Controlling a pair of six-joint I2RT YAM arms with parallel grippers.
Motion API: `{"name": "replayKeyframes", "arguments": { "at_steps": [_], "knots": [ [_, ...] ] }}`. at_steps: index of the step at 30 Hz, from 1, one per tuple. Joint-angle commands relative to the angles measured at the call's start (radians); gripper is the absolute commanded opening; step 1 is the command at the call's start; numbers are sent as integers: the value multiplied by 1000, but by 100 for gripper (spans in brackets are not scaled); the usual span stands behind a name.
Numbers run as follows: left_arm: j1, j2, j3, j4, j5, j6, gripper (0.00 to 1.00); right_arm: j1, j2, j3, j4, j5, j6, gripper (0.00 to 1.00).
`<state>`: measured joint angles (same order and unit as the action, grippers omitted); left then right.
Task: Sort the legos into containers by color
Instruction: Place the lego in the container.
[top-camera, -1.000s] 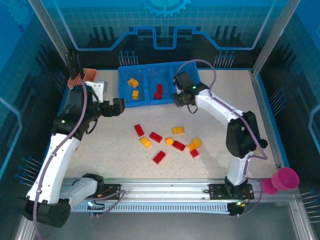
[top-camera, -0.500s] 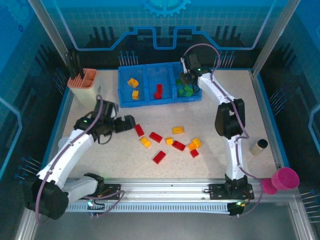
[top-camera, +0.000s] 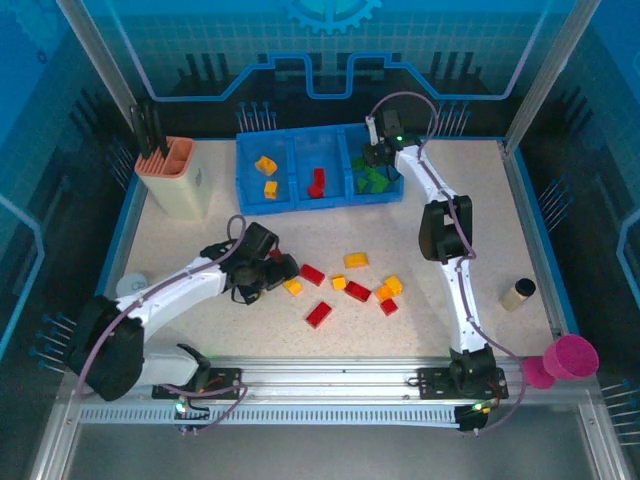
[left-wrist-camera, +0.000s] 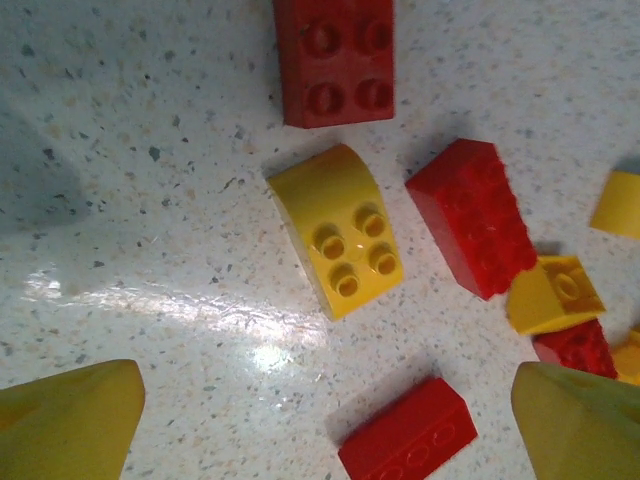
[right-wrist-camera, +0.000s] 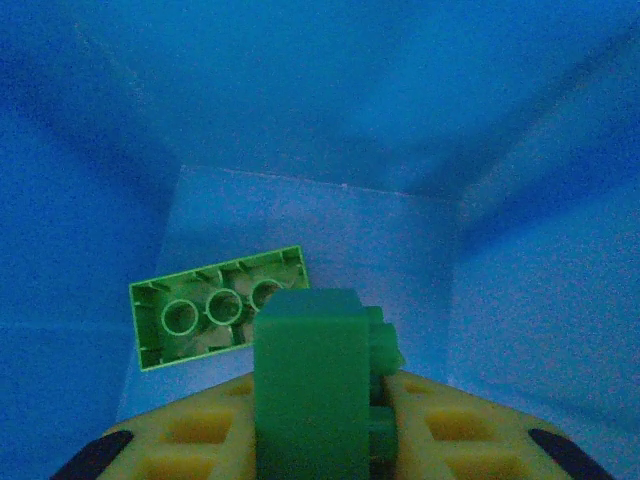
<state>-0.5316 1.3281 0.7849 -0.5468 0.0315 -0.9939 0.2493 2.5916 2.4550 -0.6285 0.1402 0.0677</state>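
Right gripper (top-camera: 374, 163): jaws clamped on a green brick (right-wrist-camera: 305, 370), down inside the blue tray's (top-camera: 320, 207) right compartment beside a loose green brick (right-wrist-camera: 220, 305). This looks like drop-off; next it should release and lift clear. Left gripper (left-wrist-camera: 322, 425): jaws wide, empty, low over a yellow brick (left-wrist-camera: 340, 240) on the bench (left-wrist-camera: 150, 150); next it should straddle it and close.

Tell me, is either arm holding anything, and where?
Right end effector pinches a green brick by its studded top and underside; left end effector, open, holds nothing.

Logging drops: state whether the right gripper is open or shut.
Shut: right gripper clamps a dark green brick between its yellow fingers, inside a blue compartment.
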Motion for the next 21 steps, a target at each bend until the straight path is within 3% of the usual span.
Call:
{"name": "replayKeyframes", "arguments": {
  "at_steps": [1,9,21],
  "knots": [
    [-20,65,42,3,-26,-122,90,2,-16,-24,51,-40,-11,36],
    [-39,150,67,35,-69,-229,84,2,-108,-164,189,-104,-19,54],
    [-42,249,79,94,-100,-263,76,10,-218,-259,257,-134,-7,50]
  ]
}}
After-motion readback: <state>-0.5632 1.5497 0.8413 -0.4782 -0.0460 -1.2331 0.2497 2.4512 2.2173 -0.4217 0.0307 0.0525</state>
